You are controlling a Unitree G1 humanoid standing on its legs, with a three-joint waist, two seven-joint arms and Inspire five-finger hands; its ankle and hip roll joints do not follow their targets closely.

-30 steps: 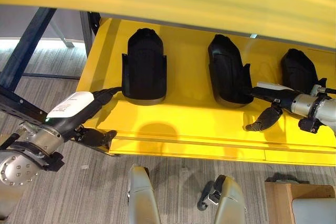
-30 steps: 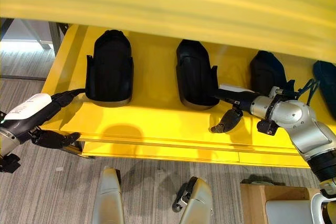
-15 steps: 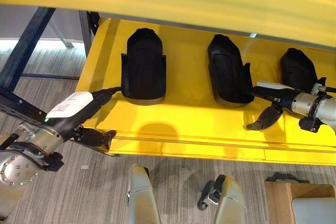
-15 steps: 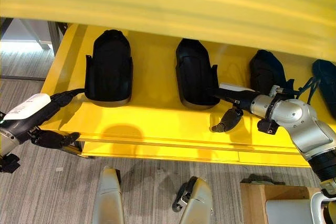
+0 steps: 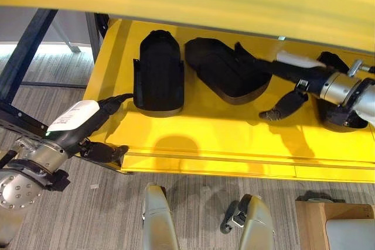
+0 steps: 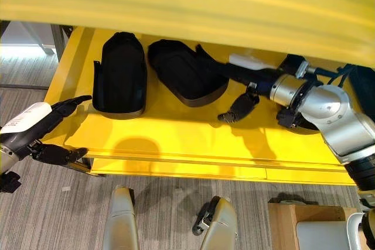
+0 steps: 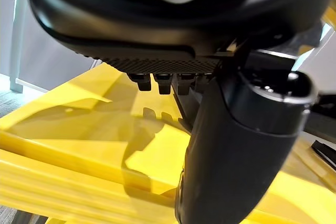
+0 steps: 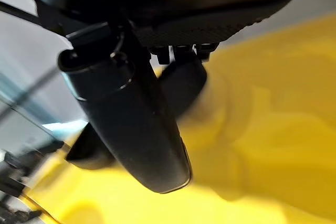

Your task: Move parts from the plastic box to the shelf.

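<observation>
Yellow shelf (image 5: 222, 139), flat deck under a yellow upper ledge; carries four black moulded parts.

Item 1: left part (image 5: 157, 74), black, lying lengthwise with its wider, open end toward the front edge of the shelf. The fingertips of the left hand reach close to its near left corner; whether they touch it cannot be told.

Item 2: middle part (image 5: 225, 74), black, lying skewed across the shelf, its rounded end pointing toward the left part and just beside it. The right hand's fingers lie along its right side, touching it.

Item 3: third part (image 5: 345, 118), black, largely hidden behind the right wrist, with the fourth part further right.

Left hand (image 6: 58, 112): comes in from the lower left, fingers straight and spread forward over the left edge of the shelf, thumb (image 5: 105, 153) hanging below the shelf's front lip. Relaxed, holding nothing.

Right hand (image 5: 275, 71): comes in from the right, fingers extended straight and laid against the middle part, thumb (image 5: 284, 105) hanging apart above the shelf deck. Not curled round the part; flat contact only.

Floor (image 5: 193, 215): grey carpet below the shelf. A wooden box corner (image 5: 313, 221) shows at the lower right.
</observation>
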